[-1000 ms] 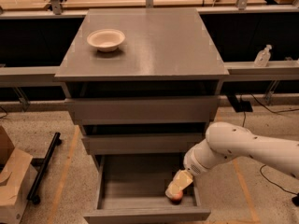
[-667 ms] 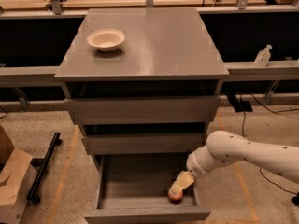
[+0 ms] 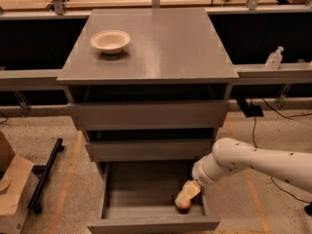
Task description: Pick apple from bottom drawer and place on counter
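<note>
Lowered a little since a second ago, the arm's (image 3: pixel 253 161) white elbow now sits closer to the drawer's right wall, and the gripper (image 3: pixel 183 199) has sunk a touch with it. It points down and to the left inside the bottom drawer (image 3: pixel 146 223), its pale tip right on top of the apple (image 3: pixel 183 207). Whether it has closed on the fruit I cannot tell from where I stand.

The apple has not shifted. It lies on the drawer floor in the front right corner, near the right wall and just behind the front panel. To its left the drawer floor runs bare to the other wall.

That drawer is pulled out well past the two shallower drawers (image 3: pixel 148 149) above it, and the arm comes in over its right edge, under the middle drawer's front.

Up on the counter (image 3: pixel 165 52), a white bowl (image 3: pixel 110 41) stands on the left side, about midway between front and back, with the flat grey top stretching away to its right. A cardboard box (image 3: pixel 14 191) sits on the floor well off to the left.
</note>
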Tool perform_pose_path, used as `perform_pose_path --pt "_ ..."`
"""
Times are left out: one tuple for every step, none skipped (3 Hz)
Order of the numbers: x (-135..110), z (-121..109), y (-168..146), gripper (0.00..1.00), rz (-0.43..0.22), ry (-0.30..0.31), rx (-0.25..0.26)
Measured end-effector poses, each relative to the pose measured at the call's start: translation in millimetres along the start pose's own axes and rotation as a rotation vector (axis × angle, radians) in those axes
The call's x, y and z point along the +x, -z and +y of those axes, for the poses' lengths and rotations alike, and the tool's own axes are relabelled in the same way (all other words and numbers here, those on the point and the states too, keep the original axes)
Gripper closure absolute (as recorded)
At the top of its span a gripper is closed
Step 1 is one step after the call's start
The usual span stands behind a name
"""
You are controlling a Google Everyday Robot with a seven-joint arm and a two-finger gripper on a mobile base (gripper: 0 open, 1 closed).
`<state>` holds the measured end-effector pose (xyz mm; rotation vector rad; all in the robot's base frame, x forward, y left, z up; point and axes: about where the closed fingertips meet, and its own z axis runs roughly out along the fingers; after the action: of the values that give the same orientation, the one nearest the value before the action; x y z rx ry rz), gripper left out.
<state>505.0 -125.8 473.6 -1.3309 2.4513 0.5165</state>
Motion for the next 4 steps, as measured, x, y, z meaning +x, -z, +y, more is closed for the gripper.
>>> perform_pose_path --pt "-6 -22 -14 0.00 -0.034 0.014 0.036" --pt "-10 -51 -34 0.00 -0.081 0.011 0.073" --pt "-6 -80 -67 0.00 -0.103 -0.016 0.088" --pt "13 -99 -111 0.00 -0.092 -0.071 0.064"
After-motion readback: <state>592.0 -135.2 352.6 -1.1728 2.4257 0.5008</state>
